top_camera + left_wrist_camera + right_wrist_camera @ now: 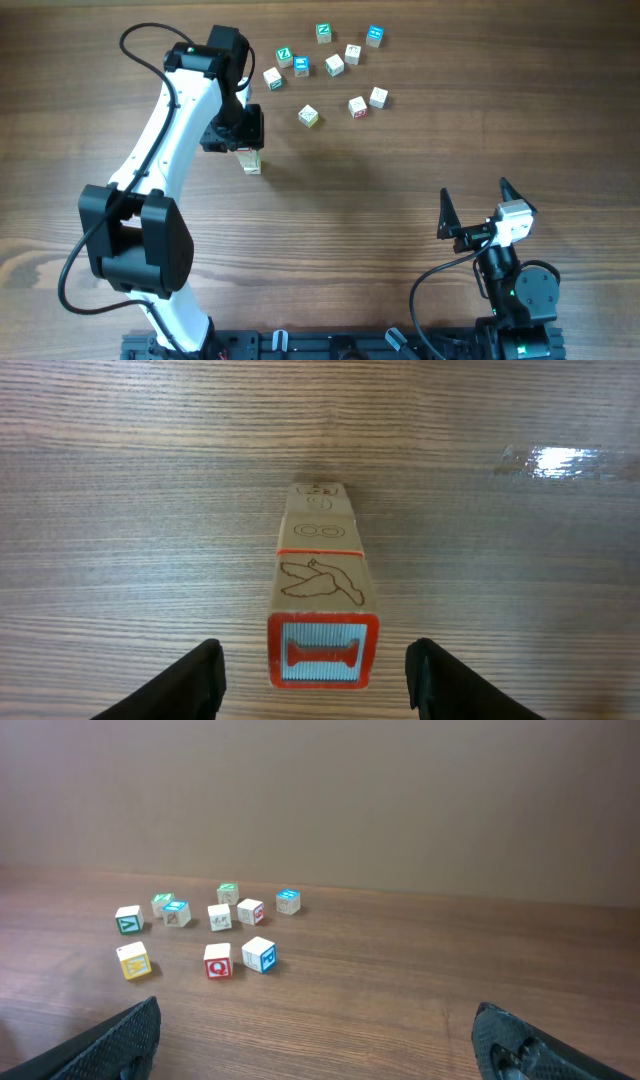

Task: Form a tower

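The tower is a narrow column of stacked pale wooden cubes standing on the table. In the left wrist view I look down on it: its top face is red-framed with a red bar shape, and a bird drawing shows on the side below. My left gripper is open, with one dark finger on each side of the top cube and a gap on both sides. Overhead, the tower pokes out just below the left gripper. My right gripper stands open and holds nothing, far off at the lower right.
Several loose cubes with green, blue and red faces lie scattered at the back of the table, right of the left arm. The right wrist view shows the same cluster ahead of the right gripper, with bare wood between.
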Controlling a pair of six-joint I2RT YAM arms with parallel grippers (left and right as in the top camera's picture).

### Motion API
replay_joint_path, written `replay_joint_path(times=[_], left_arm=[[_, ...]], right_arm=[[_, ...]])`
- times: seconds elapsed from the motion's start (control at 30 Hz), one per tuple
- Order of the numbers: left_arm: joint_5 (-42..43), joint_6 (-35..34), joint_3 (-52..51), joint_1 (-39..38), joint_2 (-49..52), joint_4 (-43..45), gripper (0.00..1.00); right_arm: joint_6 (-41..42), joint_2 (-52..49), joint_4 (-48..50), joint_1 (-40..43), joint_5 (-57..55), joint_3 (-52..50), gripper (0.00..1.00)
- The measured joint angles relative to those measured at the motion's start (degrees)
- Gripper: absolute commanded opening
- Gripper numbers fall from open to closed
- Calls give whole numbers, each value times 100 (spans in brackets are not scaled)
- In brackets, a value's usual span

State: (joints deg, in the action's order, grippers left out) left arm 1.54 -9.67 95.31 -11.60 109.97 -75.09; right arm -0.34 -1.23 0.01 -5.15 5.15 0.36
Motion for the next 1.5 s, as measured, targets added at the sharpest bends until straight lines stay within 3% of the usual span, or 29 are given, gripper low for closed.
replay_joint_path(times=[0.1, 0.37, 0.4, 0.5, 0.67, 0.83, 0.93, 0.97, 1.03, 1.23, 1.5], left_arm=[[0, 2, -9, 0, 0, 203, 78], [0, 0, -39, 0, 0, 1287, 75], [0, 0, -39, 0, 0, 1609, 69], [0, -125, -44, 0, 0, 2302, 4], [7, -800, -44, 0, 0, 3143, 4], [166, -1300, -35, -4, 0, 3268, 9], [345, -1672, -9, -94, 31, 3442, 18], [374, -1742, 11, -157, 72, 3504, 28], [433, -1845, 33, -361, 240, 3637, 30], [280, -2070, 33, -999, 872, 3779, 55], [-391, -2317, 33, -1399, 1504, 3906, 56]], right_arm=[[0, 0, 0, 0, 2, 0, 100], [0, 0, 0, 0, 2, 0, 100], [0, 0, 0, 0, 0, 0, 100], [0, 0, 0, 0, 0, 0, 100], [0, 0, 0, 0, 0, 0, 100], [0, 0, 0, 0, 0, 0, 100], [0, 0, 0, 0, 0, 0, 100], [0, 0, 0, 0, 2, 0, 100], [0, 0, 0, 0, 0, 0, 99], [-2, 0, 0, 0, 0, 0, 100], [0, 0, 0, 0, 0, 0, 100]])
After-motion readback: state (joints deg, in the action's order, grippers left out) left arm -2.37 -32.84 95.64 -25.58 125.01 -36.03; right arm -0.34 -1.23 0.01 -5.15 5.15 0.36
